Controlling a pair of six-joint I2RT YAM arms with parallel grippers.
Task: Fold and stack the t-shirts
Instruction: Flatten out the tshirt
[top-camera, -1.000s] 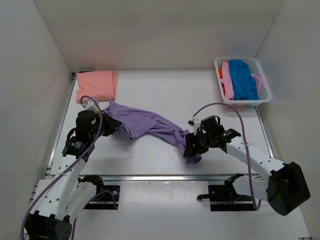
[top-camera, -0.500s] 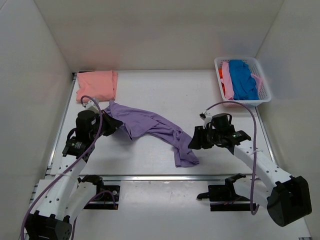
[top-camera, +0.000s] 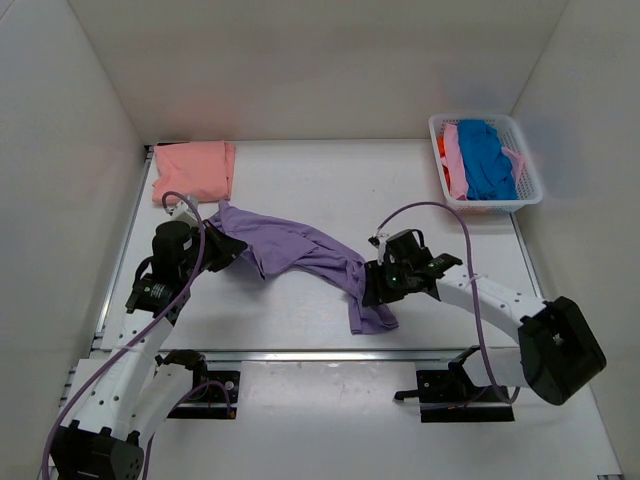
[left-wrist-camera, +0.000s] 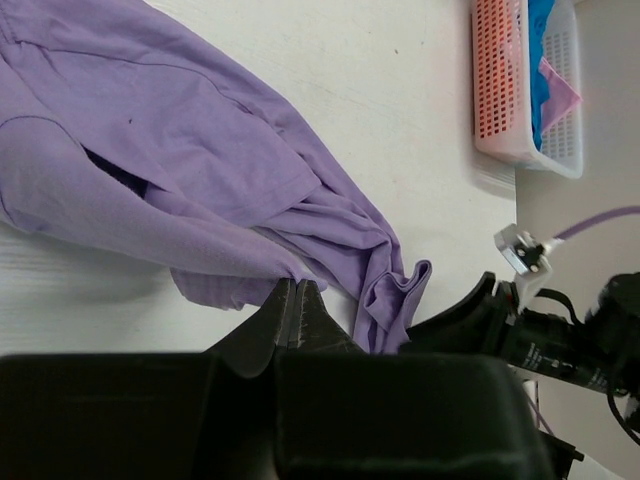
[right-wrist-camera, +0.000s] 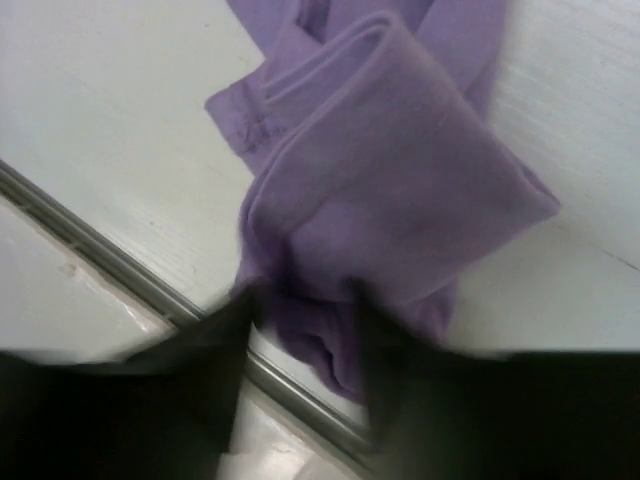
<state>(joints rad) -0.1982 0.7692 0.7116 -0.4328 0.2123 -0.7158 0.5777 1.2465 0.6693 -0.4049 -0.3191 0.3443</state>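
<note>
Both claws at the lavender t-shirt (top-camera: 300, 250)

My right gripper (right-wrist-camera: 305, 312) has its fingers spread astride a bunched fold near the table's (top-camera: 300, 190) front edge. My left gripper (left-wrist-camera: 296, 296) pinches the far end, the cloth stretched across mid-table.

**A:** See your lavender shirt (top-camera: 300, 250)? Thin, soft knit, matt all over, with a stitched hem showing at the right wrist.

**B:** The salmon shirt (top-camera: 193, 170) is the same matt cloth. Your surface (top-camera: 330, 190) looks painted white, faintly grained, with a low sheen.

**A:** The metal rail (top-camera: 330, 354) along its near edge has a dull, brushed finish.

**B:** The basket (top-camera: 496, 206) is white plastic lattice, slightly glossy. The blue shirt (top-camera: 485, 160) inside is matt cloth too.

**A:** Your left tool (left-wrist-camera: 297, 290) is black and matt, and looks like hard plastic.
</note>
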